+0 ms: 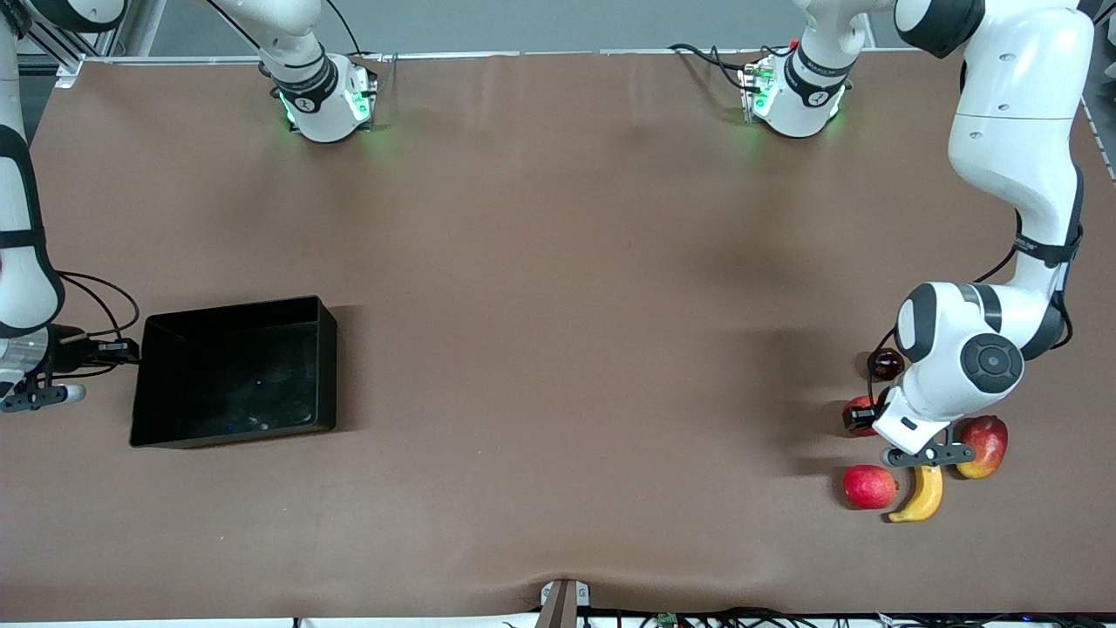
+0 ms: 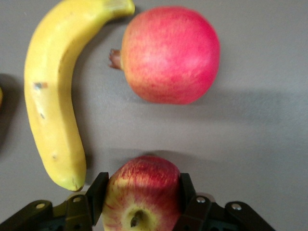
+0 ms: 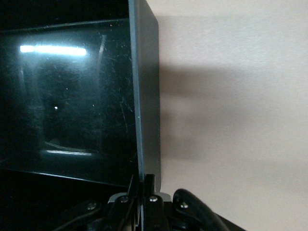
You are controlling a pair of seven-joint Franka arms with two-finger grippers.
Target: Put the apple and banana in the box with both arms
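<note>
Your left gripper (image 2: 142,199) sits low at the left arm's end of the table, its black fingers (image 2: 97,190) pressed on either side of the small red apple with pale yellow streaks (image 2: 142,192), which lies just beside the curved yellow banana (image 1: 922,495), a round pink-red fruit (image 1: 869,486) and a red-and-yellow mango (image 1: 985,445), all crowded near the table's front edge. Your right gripper (image 3: 143,185) is pinched narrow on the thin wall of the shallow glossy black plastic box (image 1: 235,371) at the right arm's end. Between them you have a wide stretch of bare brown table (image 1: 558,305).
</note>
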